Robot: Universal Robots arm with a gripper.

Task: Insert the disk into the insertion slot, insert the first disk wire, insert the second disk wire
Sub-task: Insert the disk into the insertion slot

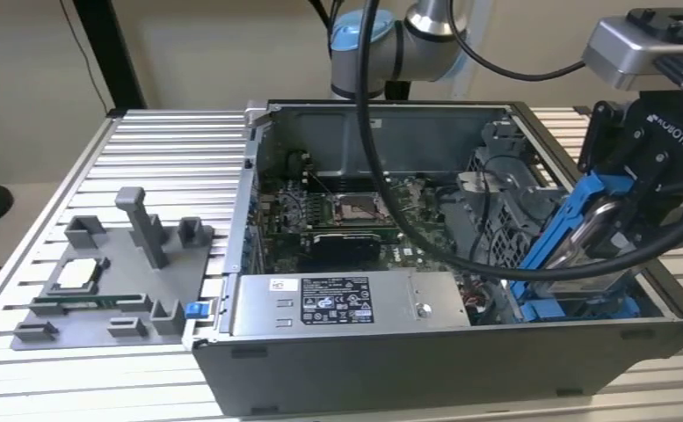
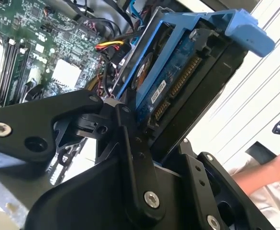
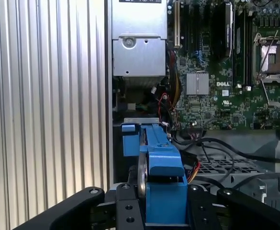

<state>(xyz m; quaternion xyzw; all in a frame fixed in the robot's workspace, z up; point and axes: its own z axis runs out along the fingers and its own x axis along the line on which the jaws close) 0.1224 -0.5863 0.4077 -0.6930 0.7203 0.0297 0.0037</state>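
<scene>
The black claw [image 1: 617,215] is clamped on the flat silver metal disk [image 1: 578,230] in its bright blue plastic carrier frame, one finger [image 3: 126,199] pressing each broad side, as both wrist views show. In the exterior view the disk stands steeply tilted at that view's right end of the open dark grey computer case [image 1: 435,360]. Its lower end is down among the blue rails of the grey metal insertion slot [image 1: 587,308] and its upper end is high, so I judge the insertion begun but the disk not seated. To do this step well, the tilt should probably be taken out gradually, with the carrier's long edges parallel to the rails and the disk lowered evenly; a skewed frame looks likely to jam against the plastic tabs. In the second wrist view the connector edge of the disk [image 2: 163,81] is bare. In the first wrist view a loose bundle of red, yellow and black wires [image 3: 166,103] lies just beside the bay, between the disk and the green motherboard [image 3: 226,96], and it could get pinched under the carrier unless the descent stays on the rail side. The thick black cables [image 1: 435,229] hanging from the arm cross the case and need slack. The grey power-supply box [image 1: 341,303] sits close by, so sideways drift toward it is best avoided.
</scene>
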